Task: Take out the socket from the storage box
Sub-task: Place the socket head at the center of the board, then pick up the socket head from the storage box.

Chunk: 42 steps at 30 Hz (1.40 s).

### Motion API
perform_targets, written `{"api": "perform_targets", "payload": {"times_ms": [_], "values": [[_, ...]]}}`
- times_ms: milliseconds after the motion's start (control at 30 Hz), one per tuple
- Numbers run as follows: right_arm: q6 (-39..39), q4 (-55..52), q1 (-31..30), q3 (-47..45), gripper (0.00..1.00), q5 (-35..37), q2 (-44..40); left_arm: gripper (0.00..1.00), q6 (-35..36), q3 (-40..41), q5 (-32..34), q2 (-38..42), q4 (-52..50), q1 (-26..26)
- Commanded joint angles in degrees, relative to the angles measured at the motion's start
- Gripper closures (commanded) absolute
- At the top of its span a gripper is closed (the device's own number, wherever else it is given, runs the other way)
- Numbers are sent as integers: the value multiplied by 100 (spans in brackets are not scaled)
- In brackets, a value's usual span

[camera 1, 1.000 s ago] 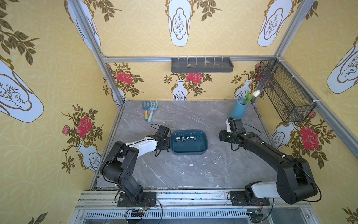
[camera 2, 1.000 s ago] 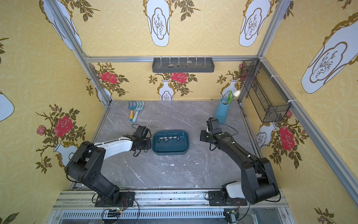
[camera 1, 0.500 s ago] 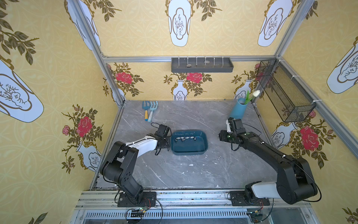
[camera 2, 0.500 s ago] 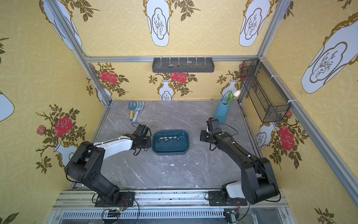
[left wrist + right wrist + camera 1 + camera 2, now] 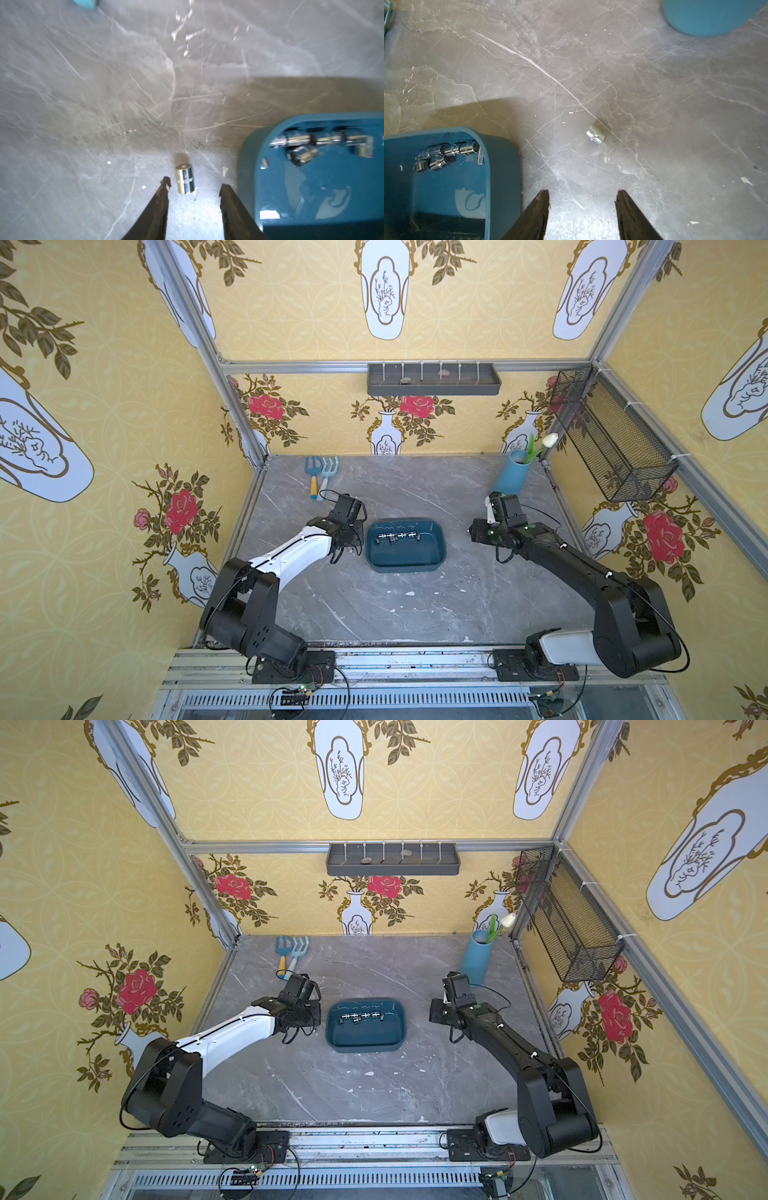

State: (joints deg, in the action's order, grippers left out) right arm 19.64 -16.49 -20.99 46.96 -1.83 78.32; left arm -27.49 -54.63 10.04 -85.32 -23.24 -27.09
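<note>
Chrome socket (image 5: 185, 178): upright on grey table (image 5: 104, 99), just beside storage box (image 5: 432, 558), mid-frame in both top views.
Left gripper (image 5: 194, 184): fingers apart, socket between tips, untouched.
Right gripper (image 5: 583, 194): fingers apart, empty.

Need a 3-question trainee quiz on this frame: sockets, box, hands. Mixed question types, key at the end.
1. True or false: the left hand is clamped on the left socket beside the storage box.
2. The right socket is: A) inside the storage box, B) on the bare table ahead of the right hand, C) gripped by the right hand.
3. Going by the wrist views, how many sockets are out of the box?

Key:
1. False: the hand is open and the socket sits free, not touched.
2. B.
3. Two, one near each hand.
</note>
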Motion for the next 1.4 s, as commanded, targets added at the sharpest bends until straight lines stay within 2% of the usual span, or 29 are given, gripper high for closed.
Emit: {"api": "perform_targets", "payload": {"times_ms": [0, 267, 467, 633, 733, 933, 1367], "values": [[38, 111, -1, 2, 43, -28, 32, 54, 32, -243, -89, 191, -376, -147], [149, 159, -19, 62, 41, -237, 24, 52, -43, -980, -180, 230, -681, -788], [261, 261, -243, 135, 38, -339, -11, 50, -805, -1412, -58, -234, -945, -1200], [293, 277, -563, 258, 35, -260, 58, 48, -1141, -1632, 60, -753, -884, -1462], [317, 287, -724, 294, 34, -207, 94, 47, -1470, -1788, 116, -1144, -883, -1541], [416, 382, -1020, 320, 33, -245, 146, 45, -1634, -1964, 51, -1720, -749, -1630], [558, 524, -1205, 321, 32, -363, 236, 46, -1874, -1985, 155, -2348, -559, -1641]]}}
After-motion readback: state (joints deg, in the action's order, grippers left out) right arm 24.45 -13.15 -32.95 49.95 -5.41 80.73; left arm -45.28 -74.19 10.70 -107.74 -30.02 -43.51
